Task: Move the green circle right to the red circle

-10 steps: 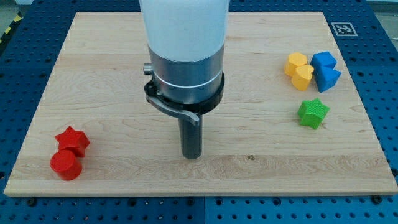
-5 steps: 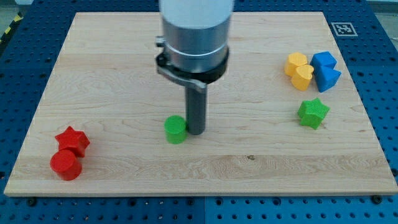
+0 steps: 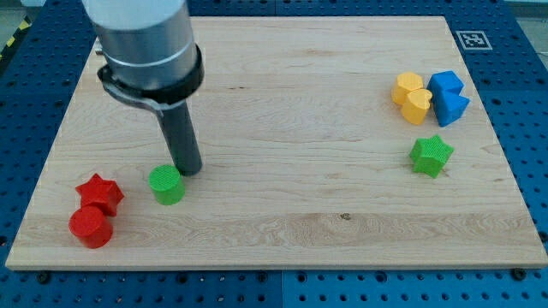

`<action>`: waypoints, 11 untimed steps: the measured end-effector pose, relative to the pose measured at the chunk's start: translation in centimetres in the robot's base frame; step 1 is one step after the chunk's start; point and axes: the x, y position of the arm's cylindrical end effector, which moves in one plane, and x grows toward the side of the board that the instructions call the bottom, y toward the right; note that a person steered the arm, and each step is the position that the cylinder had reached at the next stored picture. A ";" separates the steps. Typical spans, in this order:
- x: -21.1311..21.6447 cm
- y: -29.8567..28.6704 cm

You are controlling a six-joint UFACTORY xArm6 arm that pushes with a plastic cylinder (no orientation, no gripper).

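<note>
The green circle point(image 3: 166, 184), a short round block, is sitting upright on the counter point(image 3: 282, 103), with my tip point(image 3: 189, 170) touching its upper right edge. The red circle point(image 3: 90, 228) is lying near, lower left. The arm is carrying no gripper.

A red star point(image 3: 100, 192) sits near the wooden board's point(image 3: 282, 85) lower left corner. At the view's right, two yellow blocks point(image 3: 412, 97), one apparently heart-shaped, touch two blue blocks point(image 3: 448, 96). Below them lies a green star point(image 3: 430, 155), and a printed marker point(image 3: 473, 39) occupies the top right corner.
</note>
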 end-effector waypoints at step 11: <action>7.1 -1.6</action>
